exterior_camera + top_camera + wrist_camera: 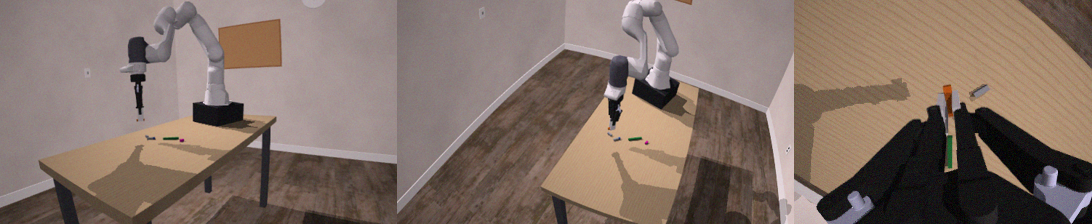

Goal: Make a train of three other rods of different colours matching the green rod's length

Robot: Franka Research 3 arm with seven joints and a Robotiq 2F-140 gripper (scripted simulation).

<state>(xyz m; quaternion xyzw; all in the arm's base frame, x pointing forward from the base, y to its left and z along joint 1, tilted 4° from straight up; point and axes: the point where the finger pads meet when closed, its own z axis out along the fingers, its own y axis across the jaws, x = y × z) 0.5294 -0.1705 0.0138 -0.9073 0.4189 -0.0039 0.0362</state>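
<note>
My gripper (950, 101) hangs above the table (600, 189), well clear of its surface, pointing straight down. My jaws are clamped nearly together on the orange rod (947, 92). In the wrist view the rod sits between my fingertips, its long axis running up and down the picture, so that one end juts out past the pads. In the exterior view it shows as a small orange spot at my tips (139, 119); in the top view the orange end appears just left of my tips (608, 128).

The green rod (635, 138) lies flat on the table, right of my position, its long axis running left to right with a slight tilt in the top view. Through the gap between my fingers the wrist view shows part of it.

Two grey rods lie flat to the left of the green rod: one (616, 139) near its left end, the other (609, 134) just beyond, angled differently. The magenta rod (646, 142) rests just off the green rod's right end, apart from it.
</note>
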